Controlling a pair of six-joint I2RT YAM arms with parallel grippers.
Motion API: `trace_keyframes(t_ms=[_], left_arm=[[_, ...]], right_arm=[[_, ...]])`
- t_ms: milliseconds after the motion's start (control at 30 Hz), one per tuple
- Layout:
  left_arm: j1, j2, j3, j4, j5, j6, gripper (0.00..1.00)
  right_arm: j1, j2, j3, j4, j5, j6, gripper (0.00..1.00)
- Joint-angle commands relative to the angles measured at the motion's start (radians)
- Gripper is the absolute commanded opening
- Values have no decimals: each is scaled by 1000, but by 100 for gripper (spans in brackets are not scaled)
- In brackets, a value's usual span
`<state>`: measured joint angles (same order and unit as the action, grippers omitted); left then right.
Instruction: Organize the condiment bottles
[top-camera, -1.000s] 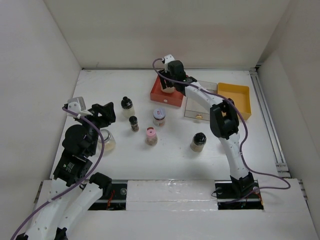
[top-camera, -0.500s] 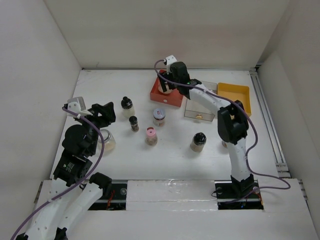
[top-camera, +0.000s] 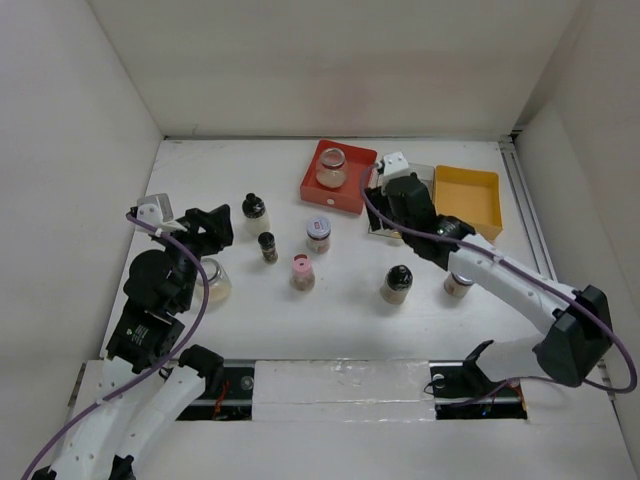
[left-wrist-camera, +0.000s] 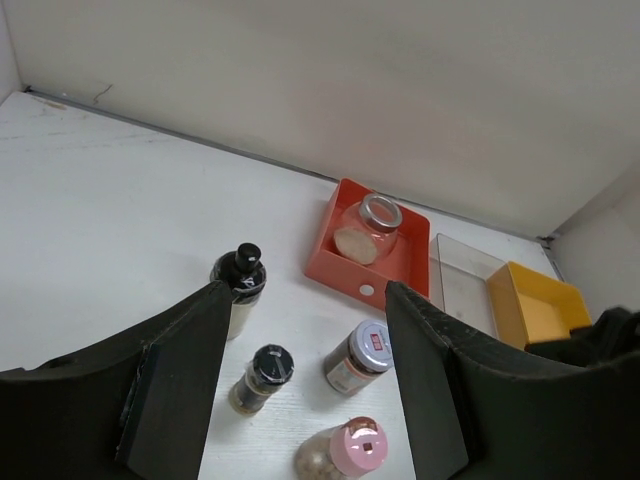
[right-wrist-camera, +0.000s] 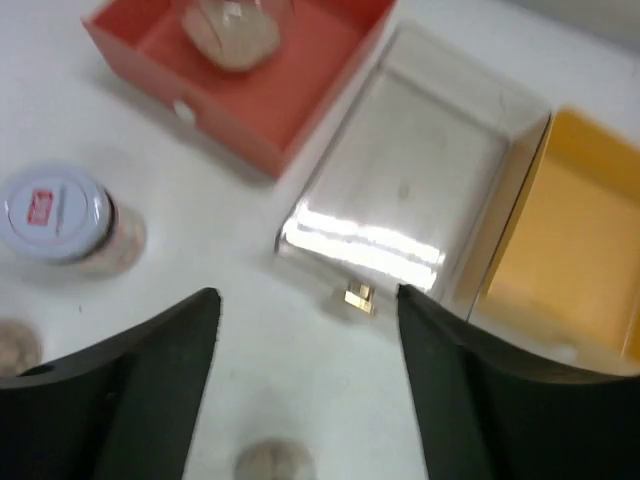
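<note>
A round glass jar (top-camera: 330, 167) (left-wrist-camera: 368, 228) (right-wrist-camera: 235, 30) lies in the red tray (top-camera: 345, 200) (left-wrist-camera: 345, 280) (right-wrist-camera: 260, 110). On the table stand a tall black-capped bottle (top-camera: 255, 212) (left-wrist-camera: 240, 280), a dark shaker (top-camera: 267, 246) (left-wrist-camera: 263, 375), a silvery-capped jar (top-camera: 318, 233) (left-wrist-camera: 365, 352) (right-wrist-camera: 60, 215), a pink-capped jar (top-camera: 301, 271) (left-wrist-camera: 352, 450) and a black-capped jar (top-camera: 397, 284). My right gripper (top-camera: 383, 205) (right-wrist-camera: 305, 300) hovers open at the clear tray's near edge, holding nothing. My left gripper (top-camera: 205, 225) (left-wrist-camera: 305, 300) hangs open at the left, apart from the bottles.
A clear tray (top-camera: 410, 190) (right-wrist-camera: 420, 170) and a yellow tray (top-camera: 467, 200) (right-wrist-camera: 580, 230) sit right of the red one. A squat glass jar (top-camera: 215, 285) stands under my left arm. Another small jar (top-camera: 458, 284) stands by my right forearm. White walls enclose the table.
My right gripper has let go of the round jar in the red tray and drawn back toward the near right, over the clear tray's edge. The left arm has not moved.
</note>
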<state>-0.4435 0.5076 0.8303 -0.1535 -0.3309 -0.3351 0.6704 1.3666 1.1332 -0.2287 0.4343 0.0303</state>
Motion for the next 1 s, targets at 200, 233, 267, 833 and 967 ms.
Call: trace_keyframes(t_ms=[200, 233, 267, 833, 967], left_arm=[[0, -4, -2, 55, 39, -5, 59], [0, -4, -2, 55, 39, -5, 59], [0, -4, -2, 55, 39, -5, 59], [0, 14, -2, 55, 58, -5, 59], [0, 14, -2, 55, 58, -5, 59]], right_arm=[[84, -245, -174, -369, 81, 232, 83], [95, -267, -188, -382, 70, 247, 83], [104, -267, -203, -394, 70, 263, 82], [141, -235, -303, -290, -60, 327, 46], [150, -235, -312, -290, -60, 345, 27]])
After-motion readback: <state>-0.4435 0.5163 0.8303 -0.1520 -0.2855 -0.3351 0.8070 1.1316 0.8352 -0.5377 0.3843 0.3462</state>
